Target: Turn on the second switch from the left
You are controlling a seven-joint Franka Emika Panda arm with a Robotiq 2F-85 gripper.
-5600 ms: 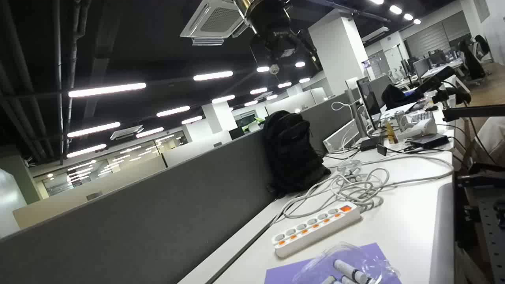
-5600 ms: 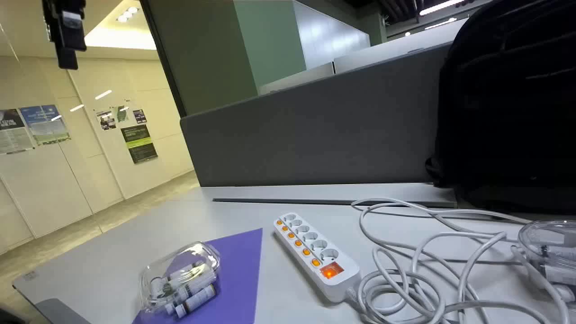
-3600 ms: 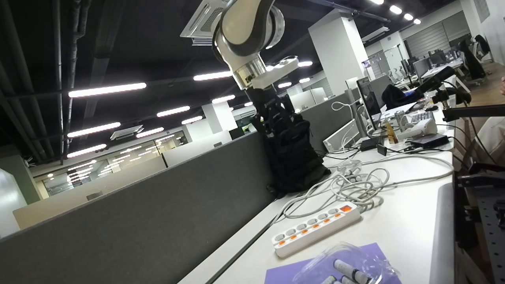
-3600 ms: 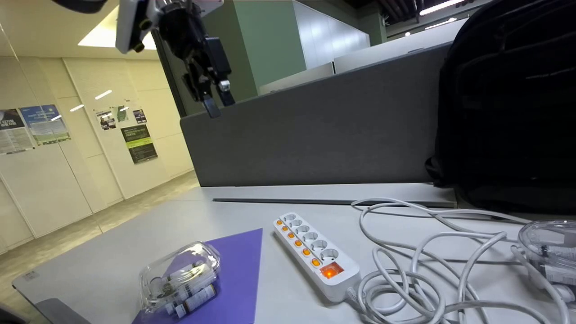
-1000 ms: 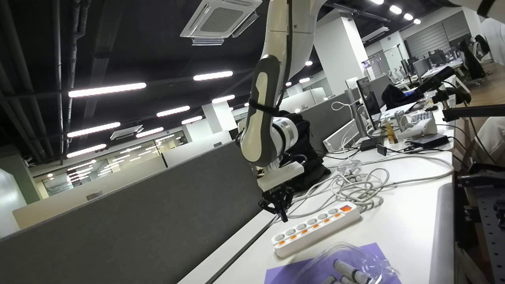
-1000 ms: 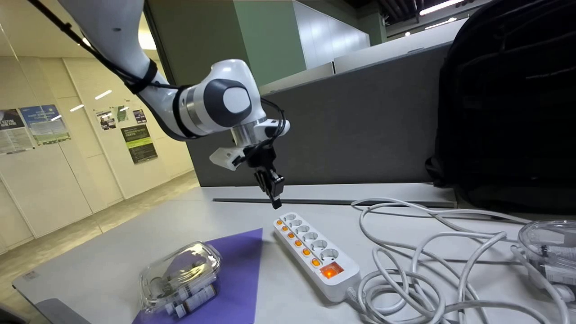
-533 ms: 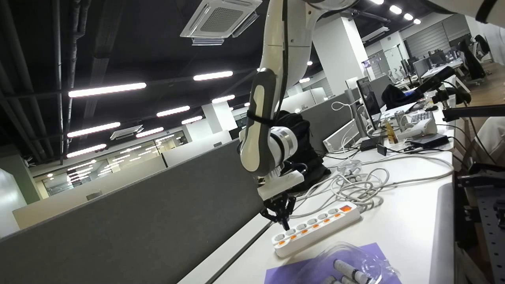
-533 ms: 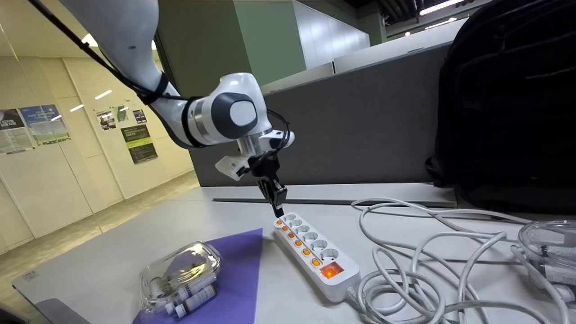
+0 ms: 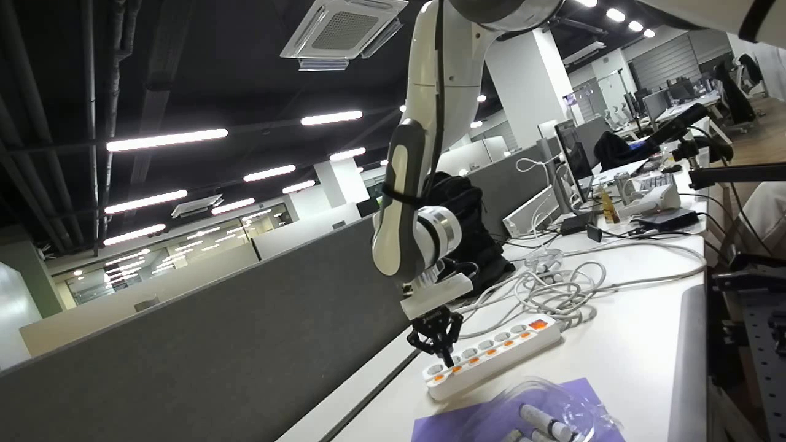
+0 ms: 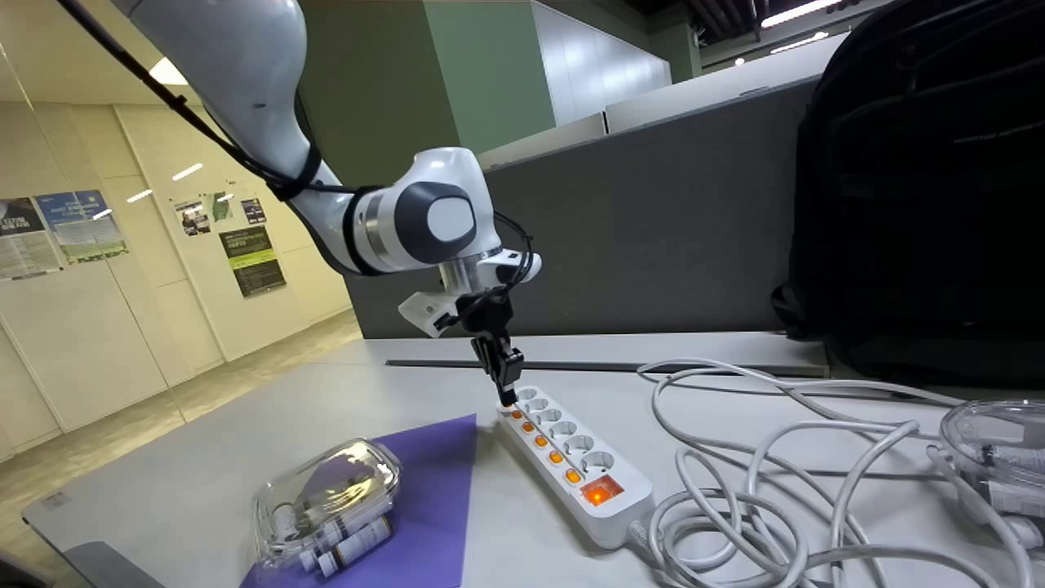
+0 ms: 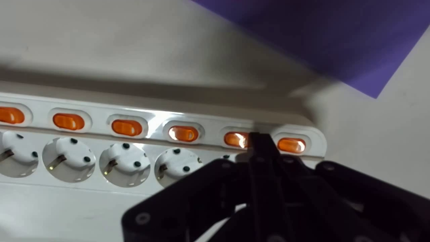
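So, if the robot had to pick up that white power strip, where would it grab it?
Probably from above, at mid-length, closing on the two long sides: the power strip lies flat and is long but narrow. Holding its side walls should keep clear of the orange switches on top. I'd avoid the end where the pale cable comes out.

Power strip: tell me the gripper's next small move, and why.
Probably a short, gentle press straight down on the second switch from the left on the power strip: in an exterior view the shut gripper points down at that switch, and in the wrist view, where it is second from the right, one end is covered. Whether the two touch cannot be told.
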